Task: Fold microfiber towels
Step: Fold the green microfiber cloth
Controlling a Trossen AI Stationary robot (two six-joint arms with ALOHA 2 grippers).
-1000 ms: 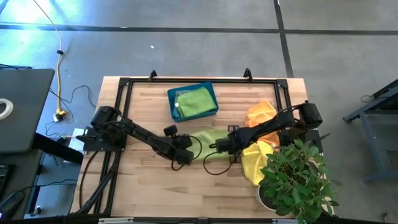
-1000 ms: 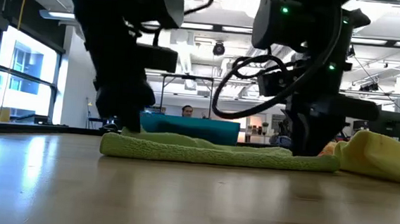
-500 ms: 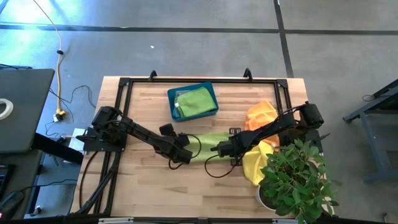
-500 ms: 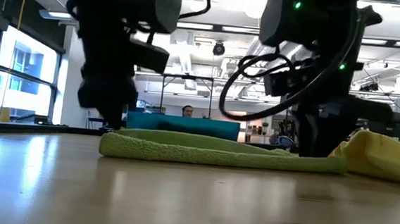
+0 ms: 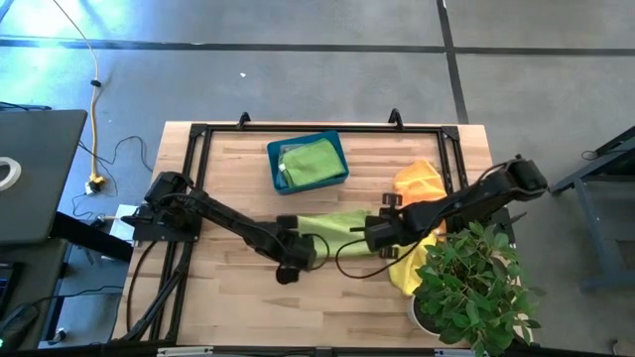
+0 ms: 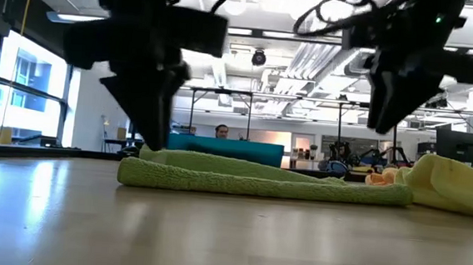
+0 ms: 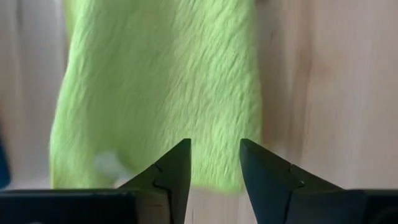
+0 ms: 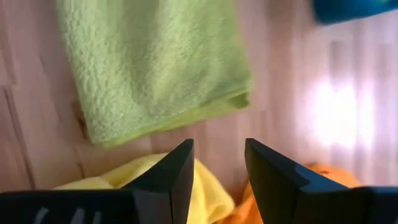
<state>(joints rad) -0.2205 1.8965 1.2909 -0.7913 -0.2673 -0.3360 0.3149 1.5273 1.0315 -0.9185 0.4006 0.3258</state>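
Note:
A lime green towel (image 5: 332, 223) lies flat in a folded strip on the wooden table (image 5: 228, 288), mid-table; the low view shows it as a low band (image 6: 258, 181). My left gripper (image 7: 214, 152) hovers open just over the strip's left end (image 7: 161, 81), touching nothing. My right gripper (image 8: 217, 152) hangs open and well clear above the strip's right end (image 8: 155, 68), as the low view (image 6: 384, 118) shows. A yellow towel (image 5: 405, 263) and an orange towel (image 5: 417, 181) lie crumpled at the right.
A teal bin (image 5: 308, 162) holding a folded green towel stands at the far middle. A potted plant (image 5: 474, 288) fills the near right corner, beside the yellow towel. A black frame (image 5: 198, 134) runs around the tabletop. Bare wood lies near and left.
My right gripper has risen off the green towel's right end and drawn toward the table's right edge. My left gripper has lifted a little off the towel's left end, turning as it went. The towel stays flat where it was.

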